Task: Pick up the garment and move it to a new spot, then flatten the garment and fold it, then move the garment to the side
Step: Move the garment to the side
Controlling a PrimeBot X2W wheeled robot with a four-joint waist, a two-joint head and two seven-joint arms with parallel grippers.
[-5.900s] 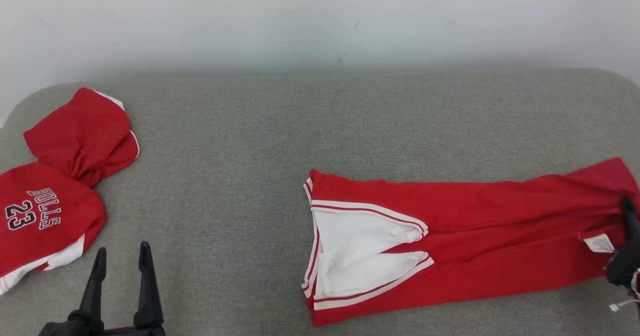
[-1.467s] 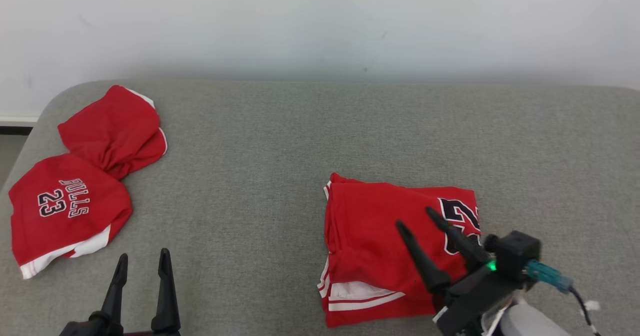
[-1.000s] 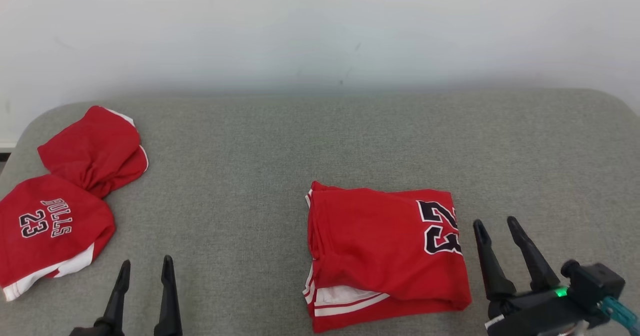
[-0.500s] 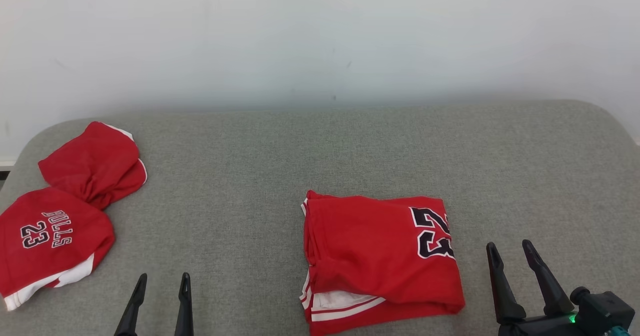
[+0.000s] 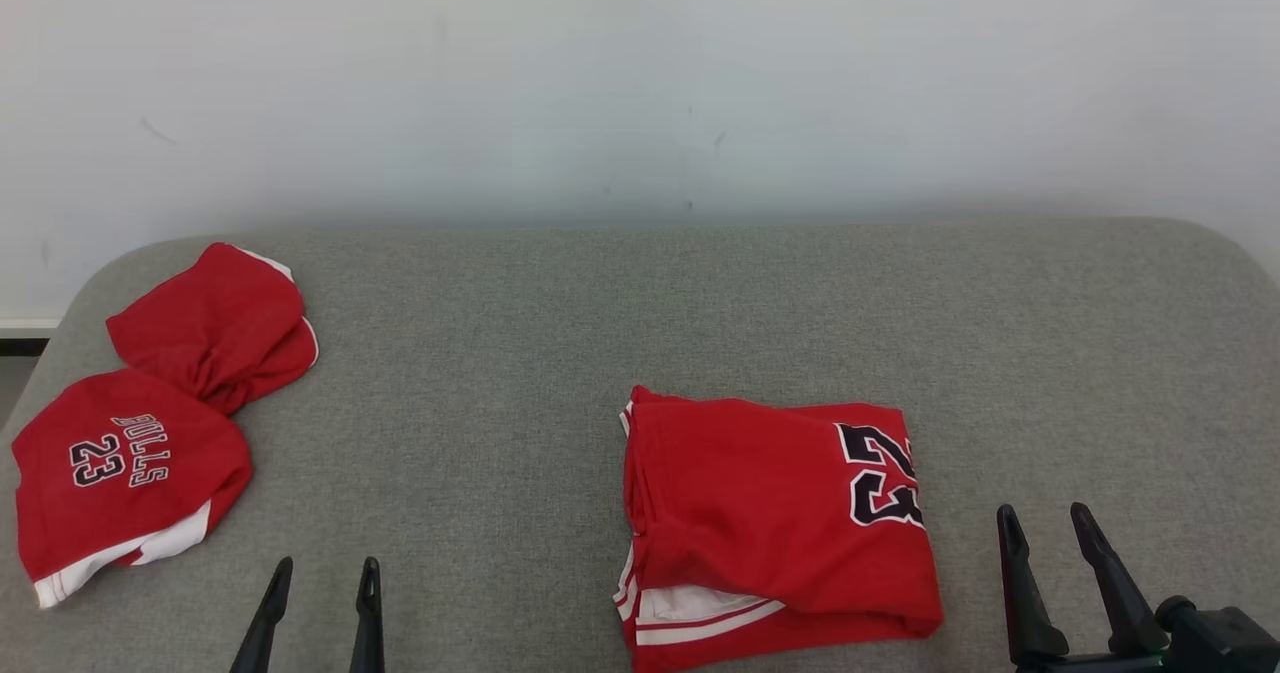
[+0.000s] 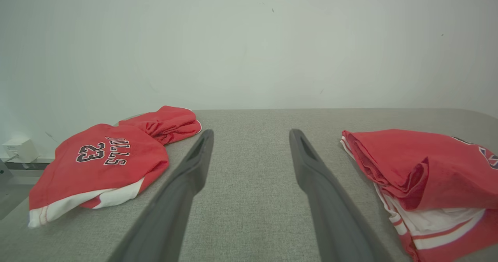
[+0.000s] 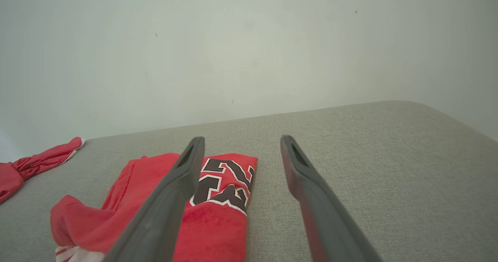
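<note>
On the grey padded surface (image 5: 500, 333), right of centre in the head view, the folded red garment (image 5: 760, 513) is lying as a compact rectangle. Its black "23" is facing up near its right edge, and white-and-red striped trim is showing at its near left corner. The right gripper (image 5: 1042, 511) is pointing forward just beside the garment's right edge, apart from it, its two dark fingers standing spread with nothing between them. In the right wrist view one finger is overlapping the printed number, while bare grey fabric is showing in the gap. The left gripper (image 5: 328, 565) is sitting at the lower left, jaws likewise parted and empty, well apart from the garment. A second red garment (image 5: 140, 433), crumpled and reading "BULLS 23", is lying at the far left end of the surface. A pale wall (image 5: 640, 73) is rising behind.
</note>
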